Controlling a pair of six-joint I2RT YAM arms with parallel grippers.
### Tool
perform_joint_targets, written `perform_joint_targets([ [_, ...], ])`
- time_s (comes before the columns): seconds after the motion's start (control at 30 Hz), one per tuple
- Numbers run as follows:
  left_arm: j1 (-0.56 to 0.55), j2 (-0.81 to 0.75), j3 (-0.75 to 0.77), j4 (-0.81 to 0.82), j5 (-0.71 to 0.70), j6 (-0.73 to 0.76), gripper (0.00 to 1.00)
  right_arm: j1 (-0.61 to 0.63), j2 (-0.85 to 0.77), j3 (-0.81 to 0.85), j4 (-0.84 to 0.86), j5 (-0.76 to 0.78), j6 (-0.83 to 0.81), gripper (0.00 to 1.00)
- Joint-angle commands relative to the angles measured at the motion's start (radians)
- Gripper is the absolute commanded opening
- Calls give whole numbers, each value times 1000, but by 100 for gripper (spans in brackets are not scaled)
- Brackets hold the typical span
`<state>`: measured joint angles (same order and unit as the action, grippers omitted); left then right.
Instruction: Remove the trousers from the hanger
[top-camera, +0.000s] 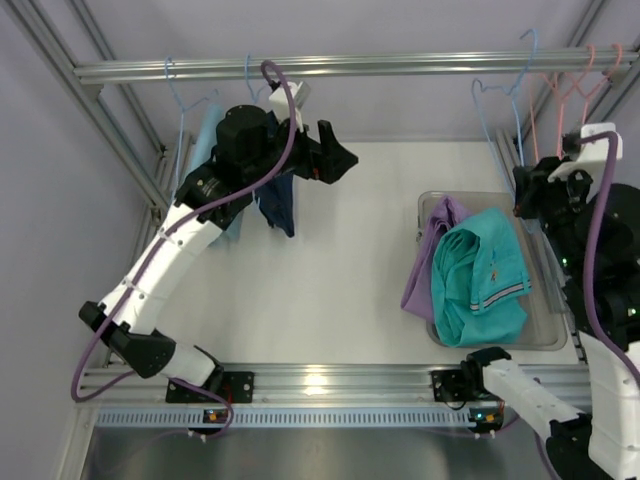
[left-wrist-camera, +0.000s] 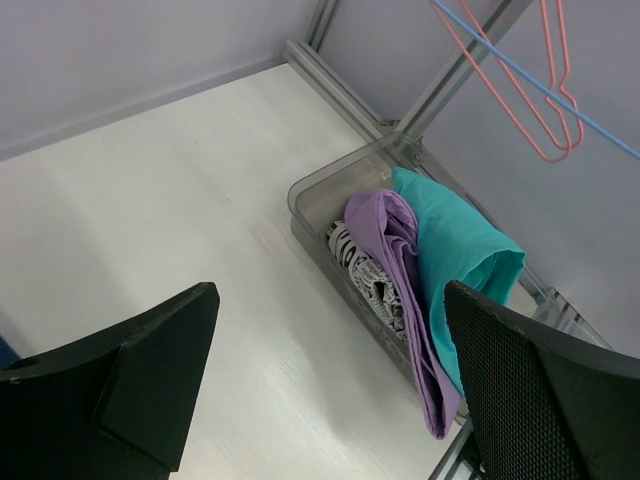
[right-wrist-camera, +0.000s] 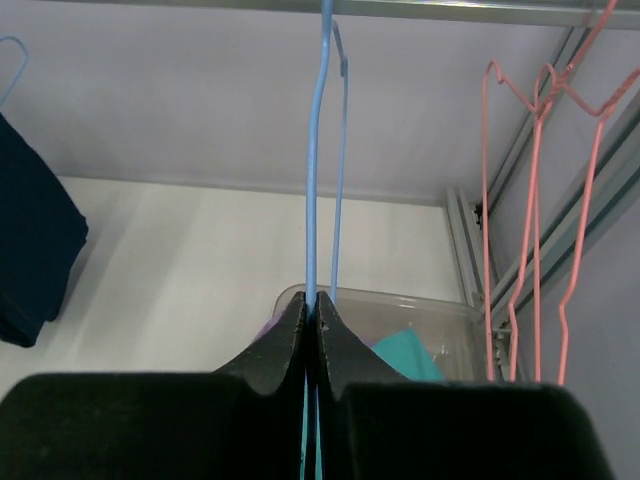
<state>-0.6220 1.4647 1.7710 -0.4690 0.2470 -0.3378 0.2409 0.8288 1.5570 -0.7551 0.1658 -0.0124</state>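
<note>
Two pink wire hangers (top-camera: 575, 90) hang bare on the rail at the far right, also in the right wrist view (right-wrist-camera: 540, 200) and the left wrist view (left-wrist-camera: 550, 100). A dark navy garment (top-camera: 278, 205) hangs at the left under my left arm and shows at the left edge of the right wrist view (right-wrist-camera: 30, 240). My left gripper (top-camera: 340, 160) is open and empty above the table (left-wrist-camera: 330, 390). My right gripper (top-camera: 530, 185) is shut on the wire of a light-blue hanger (right-wrist-camera: 312, 150), its fingertips (right-wrist-camera: 313, 300) pinching it below the rail.
A clear bin (top-camera: 440, 197) at the right holds a teal garment (top-camera: 485, 275), a purple one (top-camera: 430, 260) draped over its rim, and a black-and-white patterned cloth (left-wrist-camera: 360, 265). The metal rail (top-camera: 350, 67) crosses the back. A pale blue garment (top-camera: 205, 140) hangs at the far left.
</note>
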Motion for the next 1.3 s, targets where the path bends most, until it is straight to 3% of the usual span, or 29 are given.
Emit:
perform_joint_targets([
  [0.0,43,-3,71,-22,20,5,99,-21,85,60,99,21,-75,0],
  [0.1,91,2,91,-57,34,-3,99,-57,130,78,144,-15,-95,0],
  [0.23,128,-17,97,-92,34,17,99,-216,194,107,160,-150,-66,0],
  [0.4,177,-29,97,-164,31,36,99,-470,224,89,187,-426,-38,0],
  [0.57,235,-43,79,-217,69,31,99,-617,220,-14,226,-743,-61,0],
  [0.97,401,-204,2,-241,55,69,99,-657,219,-215,275,-785,-148,0],
  [1.07,423,-259,-54,-231,69,66,99,-657,198,-242,252,-795,-176,19],
  [1.1,424,-271,-64,-234,55,66,99,-657,181,-250,244,-793,-179,39],
  [1.17,433,-302,-85,-241,-1,86,99,-657,162,-255,217,-793,-189,58],
  [1.2,436,-311,-90,-250,-24,92,99,-658,138,-259,208,-793,-189,80],
  [1.23,442,-317,-96,-258,-44,111,99,-658,124,-261,198,-798,-189,93],
  [1.27,444,-340,-103,-266,-79,120,99,-658,110,-262,174,-801,-189,99],
])
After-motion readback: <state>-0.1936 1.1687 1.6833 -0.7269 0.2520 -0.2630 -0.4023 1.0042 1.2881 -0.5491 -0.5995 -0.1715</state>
